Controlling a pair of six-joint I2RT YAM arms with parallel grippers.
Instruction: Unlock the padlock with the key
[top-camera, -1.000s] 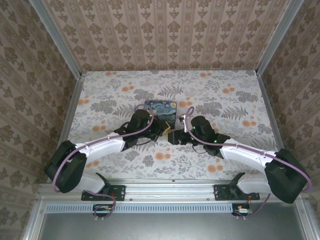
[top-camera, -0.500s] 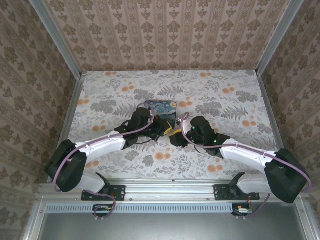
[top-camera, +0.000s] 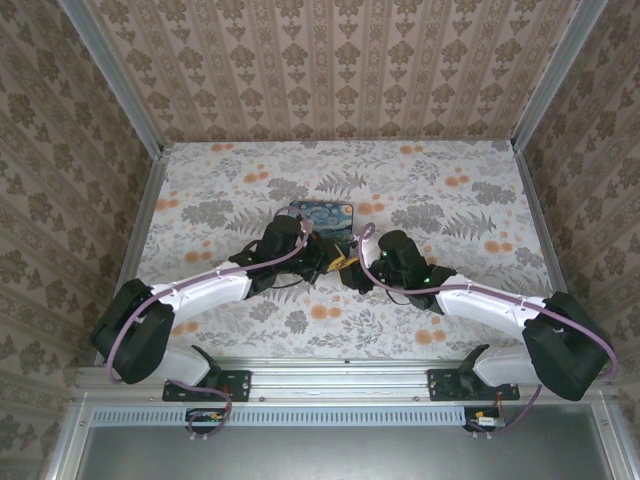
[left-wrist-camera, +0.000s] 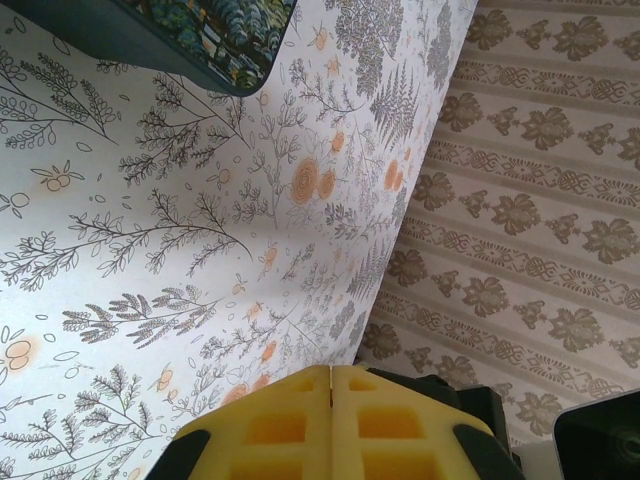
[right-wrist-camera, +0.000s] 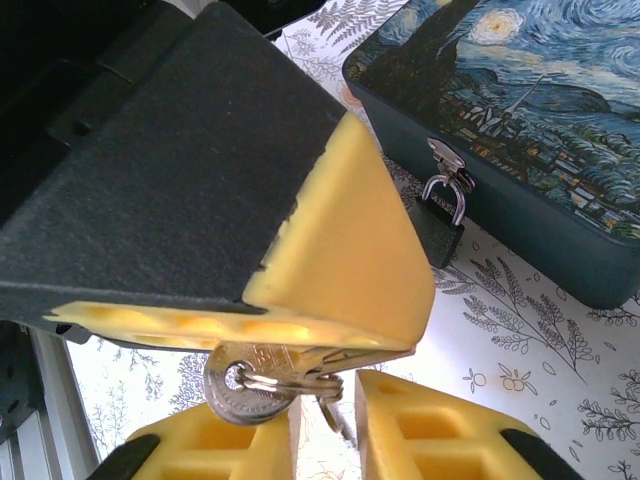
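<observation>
From my seat the left gripper (left-wrist-camera: 330, 388) reads as closed. Its yellow pads meet along a thin seam, and through the right wrist camera I see the key (right-wrist-camera: 262, 372) poking out from under those pads, so I judge it pinched there by the blade. The key's round head and its ring sit at the near end, over the right gripper (right-wrist-camera: 325, 428). That gripper's pads stand apart with a narrow gap and clamp nothing that I can make out. The key's long axis runs across the right gripper's fingers rather than along them.

The padlock (right-wrist-camera: 437, 228) is ahead of both grippers, just past the tip of the left one's pad, close by but not touching. It hangs by its shackle from the hasp (right-wrist-camera: 445, 158) on the near wall of the blue tin (right-wrist-camera: 520, 110). Its dark body points down toward the worktop (right-wrist-camera: 520, 340), with the long axis roughly upright along that wall. I can't see the keyhole. My reading is that the blade has to be swung to line up with the padlock's underside, and the left arm, carrying the key, is the nearer one.
</observation>
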